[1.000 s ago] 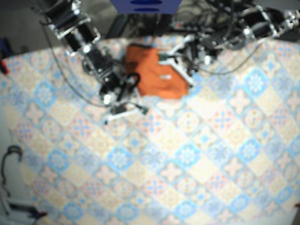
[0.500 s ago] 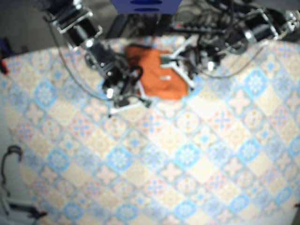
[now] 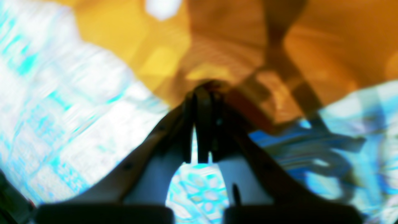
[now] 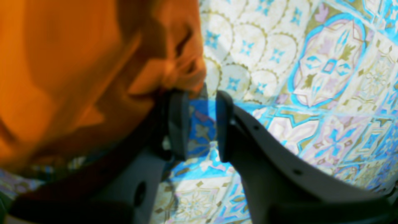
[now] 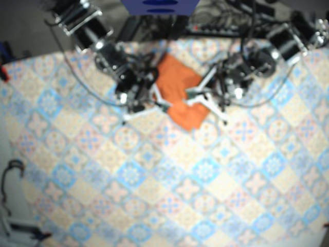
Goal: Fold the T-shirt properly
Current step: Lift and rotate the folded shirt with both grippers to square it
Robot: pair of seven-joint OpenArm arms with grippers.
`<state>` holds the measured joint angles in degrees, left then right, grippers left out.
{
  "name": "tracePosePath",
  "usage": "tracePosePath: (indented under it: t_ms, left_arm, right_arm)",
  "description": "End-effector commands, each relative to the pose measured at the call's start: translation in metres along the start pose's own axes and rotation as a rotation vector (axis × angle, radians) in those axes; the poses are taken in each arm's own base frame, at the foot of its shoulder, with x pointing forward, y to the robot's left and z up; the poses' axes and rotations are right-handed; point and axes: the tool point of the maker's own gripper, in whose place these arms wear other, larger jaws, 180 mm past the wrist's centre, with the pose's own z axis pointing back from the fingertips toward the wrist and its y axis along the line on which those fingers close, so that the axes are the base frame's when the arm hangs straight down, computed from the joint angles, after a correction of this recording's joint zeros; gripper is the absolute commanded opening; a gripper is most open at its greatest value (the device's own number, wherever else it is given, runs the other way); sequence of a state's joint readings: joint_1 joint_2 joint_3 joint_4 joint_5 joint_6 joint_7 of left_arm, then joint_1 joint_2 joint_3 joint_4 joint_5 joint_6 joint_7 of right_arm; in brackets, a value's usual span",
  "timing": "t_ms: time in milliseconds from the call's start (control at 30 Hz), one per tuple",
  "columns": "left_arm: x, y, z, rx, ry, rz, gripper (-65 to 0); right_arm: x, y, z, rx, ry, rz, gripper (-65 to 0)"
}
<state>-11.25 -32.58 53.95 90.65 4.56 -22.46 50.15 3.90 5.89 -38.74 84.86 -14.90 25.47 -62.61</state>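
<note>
The orange T-shirt [image 5: 180, 90] lies folded into a small slanted patch near the back middle of the patterned tablecloth [image 5: 205, 175]. My left gripper [image 5: 198, 98] sits at the shirt's right edge. In the left wrist view its fingers [image 3: 202, 93] are pressed together, with orange cloth [image 3: 233, 40] bunched at the tips. My right gripper [image 5: 157, 100] is at the shirt's left edge. In the right wrist view its jaws [image 4: 202, 93] stand slightly apart with tablecloth showing between them, and the shirt [image 4: 77, 62] touches only the left fingertip [image 4: 178, 102].
Cables and gear [image 5: 226, 20] crowd the table's back edge beside a blue object [image 5: 159, 6]. A black cable loop [image 5: 13, 170] hangs off the table's left side. Patterned cloth stretches across the front half.
My left arm has swung toward the front. The shirt has been dragged forward and turned, going from a wide patch to a narrower slanted one.
</note>
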Motion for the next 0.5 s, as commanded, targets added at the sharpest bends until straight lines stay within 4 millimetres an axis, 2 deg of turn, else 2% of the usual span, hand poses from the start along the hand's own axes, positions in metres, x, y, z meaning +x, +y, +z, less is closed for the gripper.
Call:
tracePosePath:
  t_ms: [0,100,200,267,467]
  left_arm:
    - [0.004,0.011,0.004,0.018,-0.014,0.008,-65.0]
    - [0.005,0.020,0.004,0.028,-0.018,0.015,-65.0]
    - [-0.003,0.026,0.000,0.032,0.006,0.024,-65.0]
    - [-0.001,0.025,-0.005,0.026,0.008,0.033,-65.0]
    - [-0.004,0.043,-0.008,0.054,0.021,0.070,-65.0]
  right_arm:
    - [0.008,-0.007,0.004,-0.016,-0.024,-0.002,-49.7]
    - [0.006,-0.002,0.004,-0.008,-0.022,0.000,-49.7]
    - [0.002,0.009,0.002,0.017,-0.014,0.018,-49.7]
    - [0.004,0.020,0.002,0.045,-0.017,0.070,-49.7]
    - [0.016,0.046,0.004,0.084,-0.037,0.178,-49.7]
